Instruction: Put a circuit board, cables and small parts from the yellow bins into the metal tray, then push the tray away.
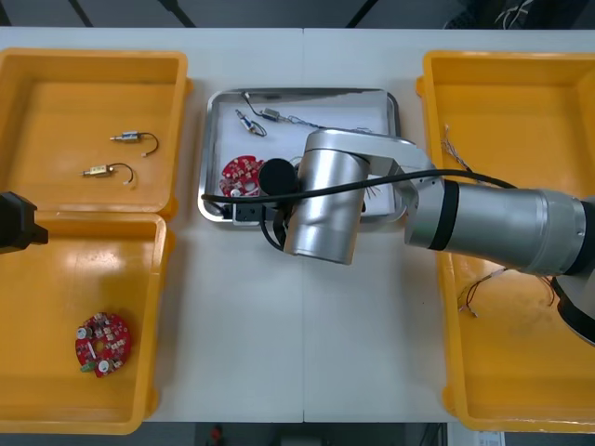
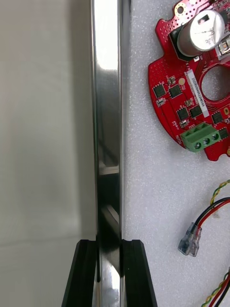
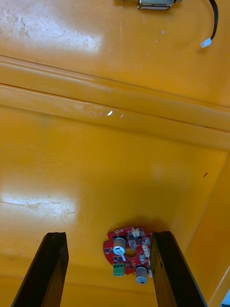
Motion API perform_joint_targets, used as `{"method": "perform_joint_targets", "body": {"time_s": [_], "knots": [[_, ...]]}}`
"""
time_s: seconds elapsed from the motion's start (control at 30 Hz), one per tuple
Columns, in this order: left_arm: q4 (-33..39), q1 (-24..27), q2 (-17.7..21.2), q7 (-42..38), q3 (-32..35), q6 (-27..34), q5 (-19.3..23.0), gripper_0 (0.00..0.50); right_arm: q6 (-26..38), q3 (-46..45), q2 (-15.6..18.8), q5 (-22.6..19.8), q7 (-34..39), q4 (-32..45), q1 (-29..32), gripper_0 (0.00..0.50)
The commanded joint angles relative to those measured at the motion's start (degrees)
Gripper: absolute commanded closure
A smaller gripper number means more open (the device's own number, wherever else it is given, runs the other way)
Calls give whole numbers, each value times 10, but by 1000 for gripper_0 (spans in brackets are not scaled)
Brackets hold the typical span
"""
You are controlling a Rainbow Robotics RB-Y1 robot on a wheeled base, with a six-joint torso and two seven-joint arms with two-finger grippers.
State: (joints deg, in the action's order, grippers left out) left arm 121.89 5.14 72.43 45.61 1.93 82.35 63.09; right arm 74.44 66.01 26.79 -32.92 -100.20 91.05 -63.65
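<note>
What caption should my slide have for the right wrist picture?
Right gripper shut on the tray by its rim; a board and cables lie inside.

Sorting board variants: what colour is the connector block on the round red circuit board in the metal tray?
Green connector block, clearest in the right wrist view.

White-lined metal tray (image 1: 297, 91) between yellow bins (image 1: 93, 58), with red circuit board (image 1: 240, 173), cables (image 2: 213, 209), small metal parts (image 1: 251, 123)

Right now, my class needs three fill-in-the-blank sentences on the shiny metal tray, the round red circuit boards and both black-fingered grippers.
The right gripper is shut on the ____ of the shiny metal tray.
The left gripper hangs ____ over a rectangular yellow bin.
Count of round red circuit boards in the tray: ____.
Missing words: rim, open, one.
</note>
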Motion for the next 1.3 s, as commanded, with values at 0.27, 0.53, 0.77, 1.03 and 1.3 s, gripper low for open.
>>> {"method": "perform_joint_targets", "body": {"time_s": [0.27, 0.53, 0.77, 1.03, 1.3], "knots": [[12, -5, 28, 35, -4, -5, -3, 0, -74, 5, 7, -40, -55, -91, -77, 500], [12, -5, 28, 35, -4, -5, -3, 0, -111, 4, 4, -40, -85, -140, -101, 500], [12, -5, 28, 35, -4, -5, -3, 0, -148, 4, -2, -40, -100, -175, -117, 500], [12, -5, 28, 35, -4, -5, -3, 0, -220, 5, -9, -38, -112, -218, -128, 500], [12, -5, 28, 35, -4, -5, -3, 0, -278, 5, -9, -7, -118, -240, -134, 500]]}}
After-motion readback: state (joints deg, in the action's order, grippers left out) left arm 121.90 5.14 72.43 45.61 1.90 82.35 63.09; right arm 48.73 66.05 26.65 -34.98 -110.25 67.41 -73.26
